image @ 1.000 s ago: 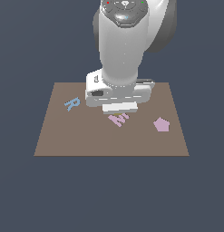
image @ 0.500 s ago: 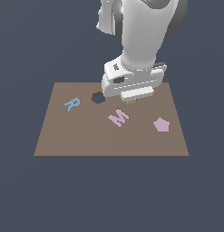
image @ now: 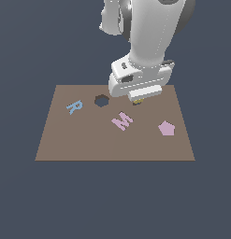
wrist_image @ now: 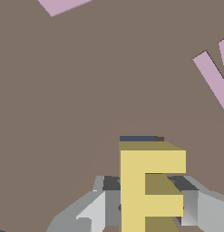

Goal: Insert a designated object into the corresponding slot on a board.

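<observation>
Only the wrist view shows the gripper [wrist_image: 147, 199] clamped on the yellow E [wrist_image: 147, 190], held just above the board [wrist_image: 63, 113], a sliver of dark slot [wrist_image: 138, 138] at its far edge. The exterior view adds the brown matte board's blue R [image: 74, 107], hexagonal hole [image: 102, 100], pink M [image: 122, 121] and pentagon [image: 167, 128], against plain dark-blue surroundings.

Glossy white rounded arm [image: 149, 32], dark joint bands up top, boxy white wrist block with black openings, grey metal fingers [wrist_image: 97, 210].
</observation>
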### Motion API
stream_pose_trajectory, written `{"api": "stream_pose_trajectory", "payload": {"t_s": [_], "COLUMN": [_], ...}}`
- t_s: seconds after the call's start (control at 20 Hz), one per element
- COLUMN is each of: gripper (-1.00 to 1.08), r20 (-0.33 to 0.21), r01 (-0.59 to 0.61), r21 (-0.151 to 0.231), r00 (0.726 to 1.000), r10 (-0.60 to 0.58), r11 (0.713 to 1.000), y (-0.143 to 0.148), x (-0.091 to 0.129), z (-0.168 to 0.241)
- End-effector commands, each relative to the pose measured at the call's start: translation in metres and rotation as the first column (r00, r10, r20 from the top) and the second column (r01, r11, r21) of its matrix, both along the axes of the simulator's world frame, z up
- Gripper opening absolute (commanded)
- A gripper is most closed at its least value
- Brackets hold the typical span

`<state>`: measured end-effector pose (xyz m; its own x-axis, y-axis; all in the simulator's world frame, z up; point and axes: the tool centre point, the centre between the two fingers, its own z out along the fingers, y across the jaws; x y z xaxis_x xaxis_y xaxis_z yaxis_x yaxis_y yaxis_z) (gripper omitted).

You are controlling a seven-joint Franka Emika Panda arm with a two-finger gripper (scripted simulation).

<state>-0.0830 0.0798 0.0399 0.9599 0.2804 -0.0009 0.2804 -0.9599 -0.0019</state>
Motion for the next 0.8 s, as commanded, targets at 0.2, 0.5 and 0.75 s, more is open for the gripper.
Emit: {"api": "stream_pose_trajectory", "payload": {"t_s": [0.2,0.5,0.75], "gripper": [-1.0,-1.0,1.0], "r20": [0.0,0.0,0.0], "r01": [0.003,0.006,0.006], "r21": [0.0,-0.002,-0.002], "r00": [1.0,1.0,1.0], "r10": [-0.003,-0.006,-0.006], "r11": [1.0,1.0,1.0], "y": [-0.001,-0.001,-0.001], "x": [0.001,0.001,0.001], "z": [-0.001,-0.01,-0.01]}}
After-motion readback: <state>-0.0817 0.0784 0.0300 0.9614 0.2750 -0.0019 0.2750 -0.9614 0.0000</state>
